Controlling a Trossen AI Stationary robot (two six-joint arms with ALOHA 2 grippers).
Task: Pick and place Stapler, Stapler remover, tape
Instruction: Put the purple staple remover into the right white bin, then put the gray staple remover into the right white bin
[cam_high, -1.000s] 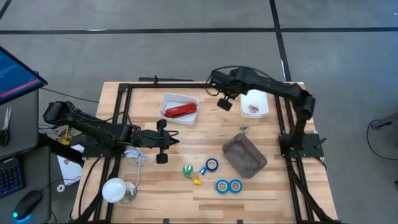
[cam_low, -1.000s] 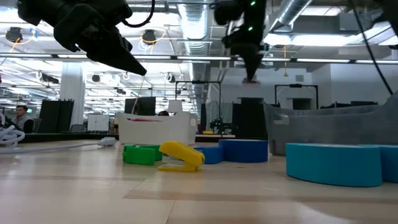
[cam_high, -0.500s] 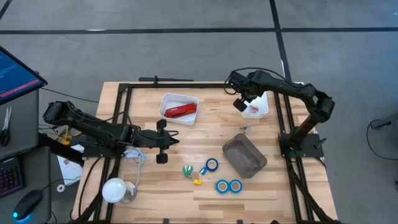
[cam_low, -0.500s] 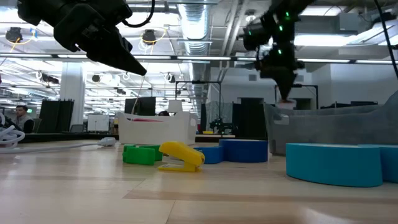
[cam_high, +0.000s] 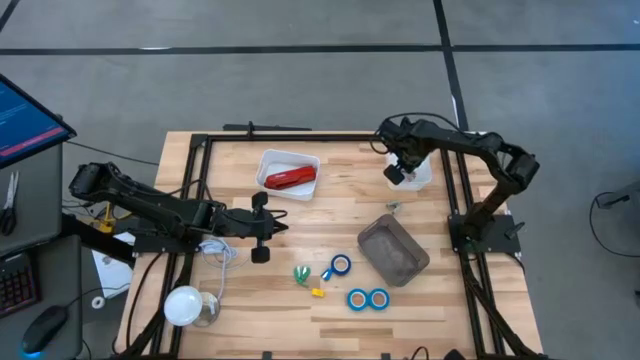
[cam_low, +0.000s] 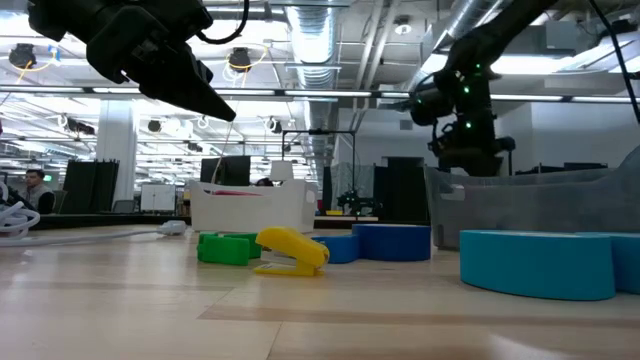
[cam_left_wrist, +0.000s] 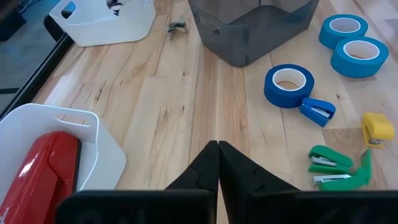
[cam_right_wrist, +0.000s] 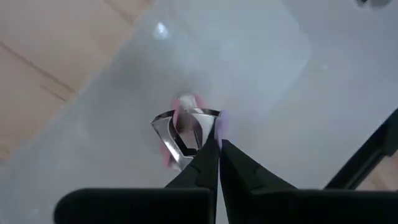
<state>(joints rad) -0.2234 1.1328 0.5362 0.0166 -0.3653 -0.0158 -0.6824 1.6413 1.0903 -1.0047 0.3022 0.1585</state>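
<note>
**Table layout, as I see it**

Stapler lies in the back-centre tray. Right hand is over the back-right bin, where a stapler remover lies. Open container sits right of centre. One tape lies just left of it, two more in front. Left hand hangs left of centre, behind the small staplers.

One red stapler lay in one of two white trays, the other tray standing apart. Three blue tape rolls sat on the surface, with one grey bin. There were also two green pieces, one small blue piece and one yellow piece.
</note>
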